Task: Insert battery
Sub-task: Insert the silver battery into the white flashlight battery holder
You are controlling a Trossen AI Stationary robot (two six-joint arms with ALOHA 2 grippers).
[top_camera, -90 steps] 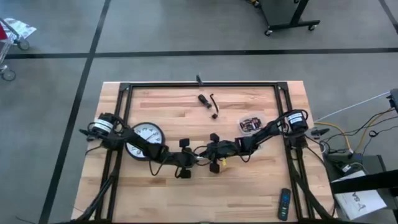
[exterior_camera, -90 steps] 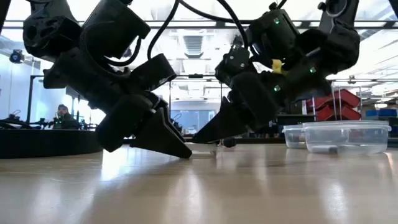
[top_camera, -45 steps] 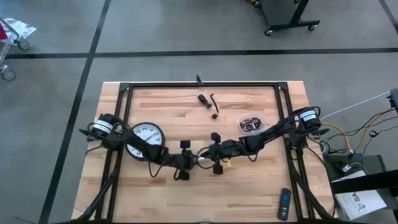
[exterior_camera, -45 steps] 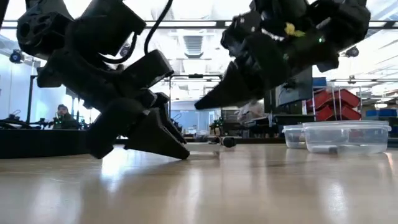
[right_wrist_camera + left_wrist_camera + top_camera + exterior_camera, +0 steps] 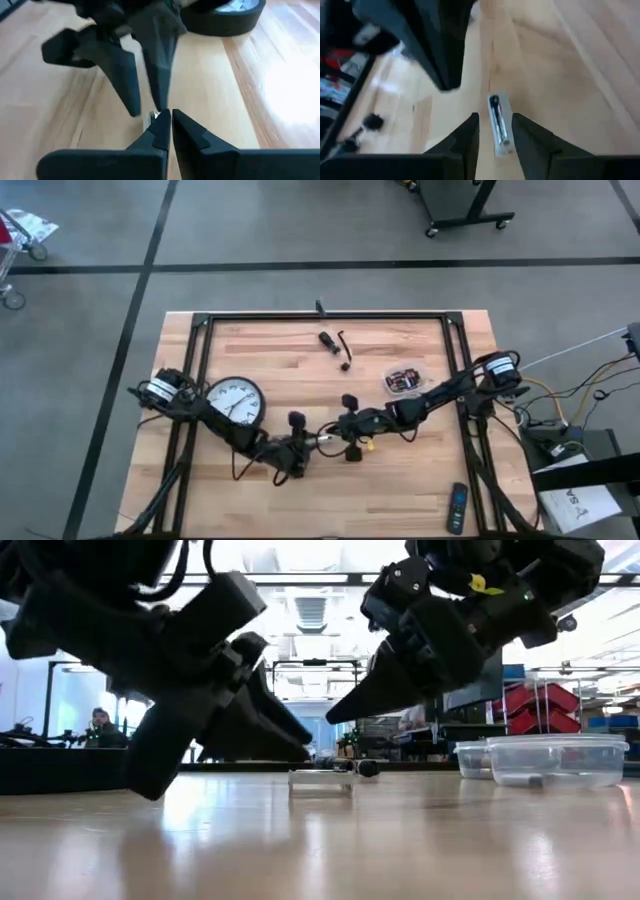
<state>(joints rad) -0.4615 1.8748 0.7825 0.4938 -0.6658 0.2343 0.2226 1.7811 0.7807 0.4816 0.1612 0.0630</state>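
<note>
Battery holder (image 5: 499,125) lined up between the parted left gripper (image 5: 495,131) fingers.
The holder should be clamped squarely; the right gripper (image 5: 171,120), fingers pressed closed, is kept raised above.

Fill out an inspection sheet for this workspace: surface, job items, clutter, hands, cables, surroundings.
Surface: wooden table inside a black frame.
Job's things: battery holder, small and clear, with a battery lying in it, flat on the wood between the two hands; wall clock face up near the left arm.
Clutter: clear tub of small parts; dark tools at the far side; remote control near the front edge.
Hands: left hand open, fingers on either side of the holder; right hand shut, raised off the wood.
Cables: bundle beside the table on the right.
Surroundings: seated person far behind.
</note>
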